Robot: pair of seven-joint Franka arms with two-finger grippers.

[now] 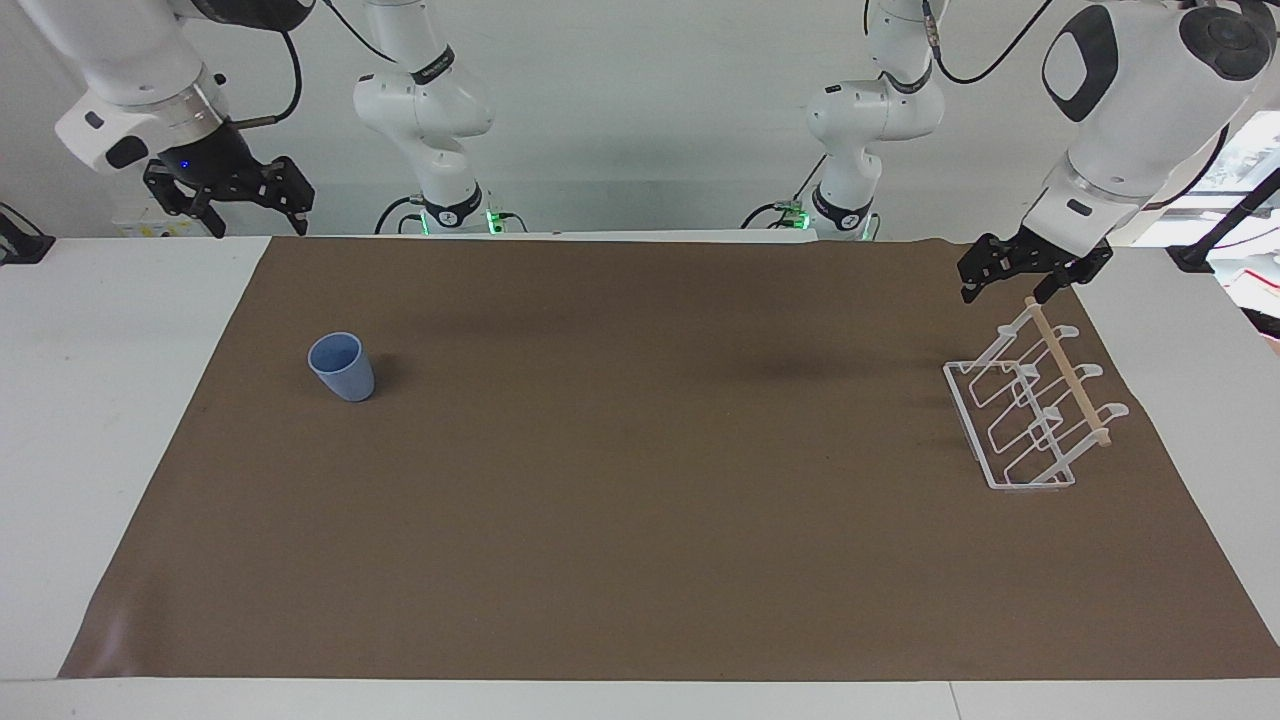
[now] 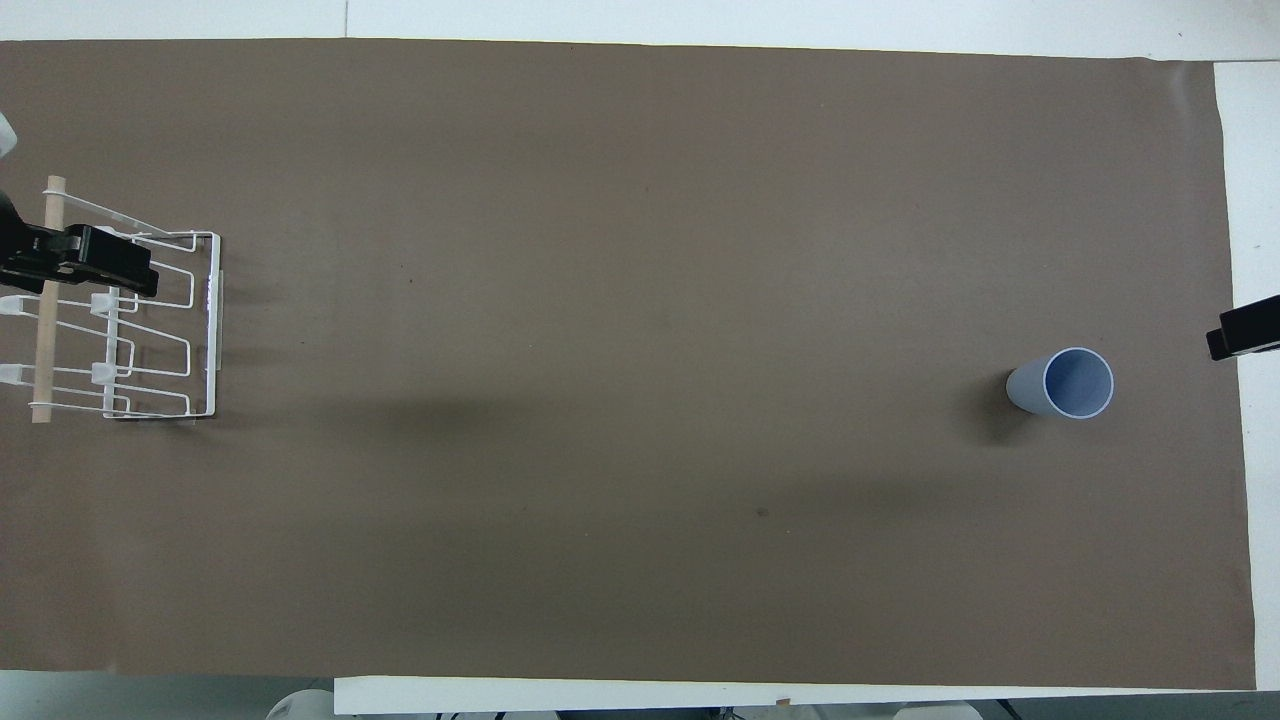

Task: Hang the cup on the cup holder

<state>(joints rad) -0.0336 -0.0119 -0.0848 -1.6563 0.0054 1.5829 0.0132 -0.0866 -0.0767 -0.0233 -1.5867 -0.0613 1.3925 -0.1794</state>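
The cup (image 1: 342,367) is a light blue tumbler. It stands upright on the brown mat toward the right arm's end of the table, and also shows in the overhead view (image 2: 1066,384). The cup holder (image 1: 1030,415) is a white wire rack with a wooden rod on top. It stands toward the left arm's end and shows in the overhead view too (image 2: 150,330). My left gripper (image 1: 1006,291) hangs open and empty near the rack, higher than the rod, without touching it. My right gripper (image 1: 255,215) is open and empty. It is raised over the table's edge, well apart from the cup, and only its tip (image 2: 1244,331) shows in the overhead view.
A brown mat (image 1: 640,520) covers most of the white table (image 1: 100,400). Only the cup and the rack stand on the mat. The arm bases stand at the robots' edge of the table.
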